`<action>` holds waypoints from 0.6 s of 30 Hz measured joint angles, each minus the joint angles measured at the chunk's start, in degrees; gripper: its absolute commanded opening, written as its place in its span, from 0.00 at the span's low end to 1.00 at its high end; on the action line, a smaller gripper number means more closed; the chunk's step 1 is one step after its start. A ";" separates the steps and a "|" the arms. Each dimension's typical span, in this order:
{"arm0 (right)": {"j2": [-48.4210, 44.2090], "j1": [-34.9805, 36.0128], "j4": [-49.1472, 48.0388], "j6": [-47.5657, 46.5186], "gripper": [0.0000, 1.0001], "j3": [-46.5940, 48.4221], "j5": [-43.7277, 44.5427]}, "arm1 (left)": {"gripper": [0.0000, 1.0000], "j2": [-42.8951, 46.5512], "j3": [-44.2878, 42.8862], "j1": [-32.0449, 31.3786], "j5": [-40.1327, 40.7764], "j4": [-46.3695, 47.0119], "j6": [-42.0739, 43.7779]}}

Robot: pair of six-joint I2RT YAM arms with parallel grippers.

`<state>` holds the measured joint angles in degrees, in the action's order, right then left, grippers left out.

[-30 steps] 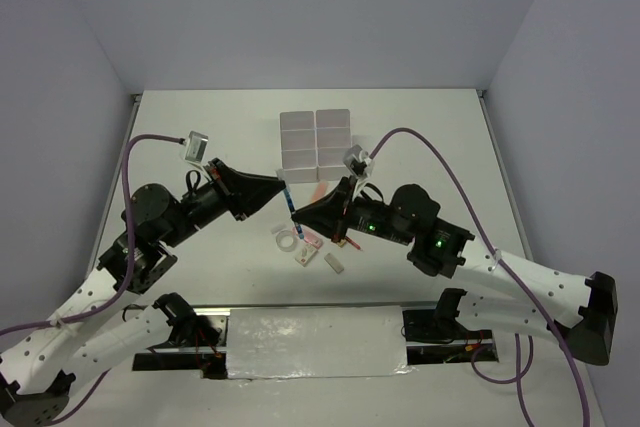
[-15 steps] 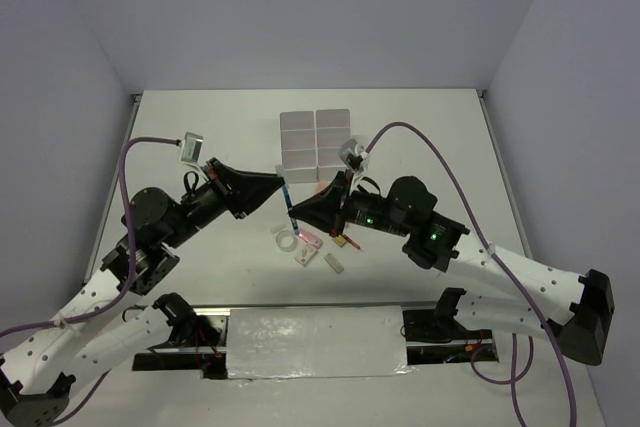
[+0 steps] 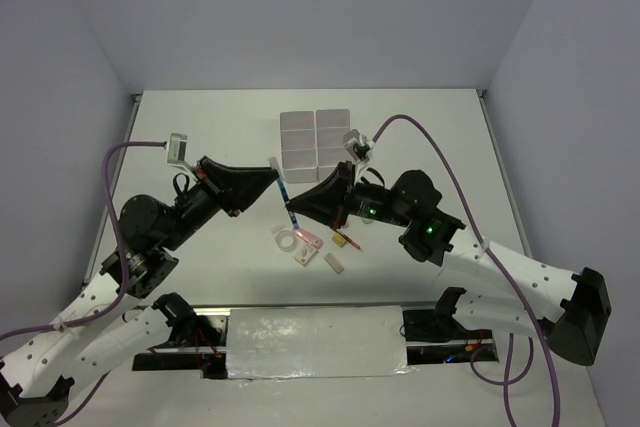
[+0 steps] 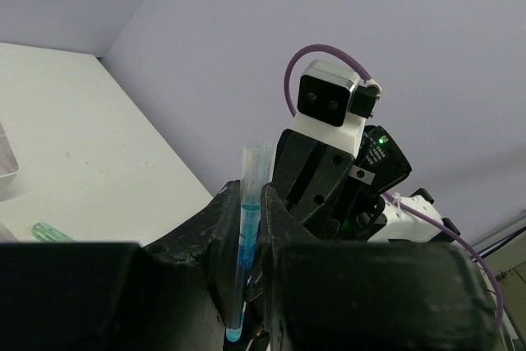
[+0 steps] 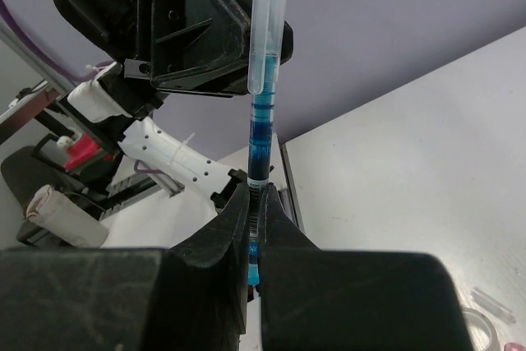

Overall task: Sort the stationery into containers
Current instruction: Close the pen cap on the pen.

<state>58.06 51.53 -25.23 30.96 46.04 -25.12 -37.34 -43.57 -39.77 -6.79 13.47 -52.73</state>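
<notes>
Looking down from above, you have the white table under both arms. The block of six white boxes sits toward its far middle, two wide and three deep. Your left arm comes in from the left and your right arm from the right, and they meet just in front of that block.

The left gripper is pressed together on the far part of a thin clear tube of blue liquid. The right gripper pinches the near part of the same tube — so both tools grip one item. It is off the table, slanting between them, near the boxes but not in any of them.

From your left wrist, the tube stands between the black fingers with its clear top end poking above them. From your right wrist, the tube rises out of the closed fingers toward the other gripper.

Loose on the table below the tube lie a clear tape ring, two white erasers and a small orange piece — all near one another. A green highlighter lies on the table at the left of the left wrist view.
</notes>
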 measured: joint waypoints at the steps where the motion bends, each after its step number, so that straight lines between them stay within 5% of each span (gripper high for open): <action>1: 0.46 0.00 -0.50 0.28 0.00 0.00 -0.24 | 0.00 0.02 0.22 0.00 0.17 0.28 -0.07; 18: 4.74 0.00 -1.73 -0.37 0.00 2.58 -1.51 | 0.00 1.22 1.60 0.00 3.04 1.53 -0.20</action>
<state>62.81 51.53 -26.96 30.59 48.62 -26.63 -36.12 -41.98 -39.77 -3.75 15.00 -52.93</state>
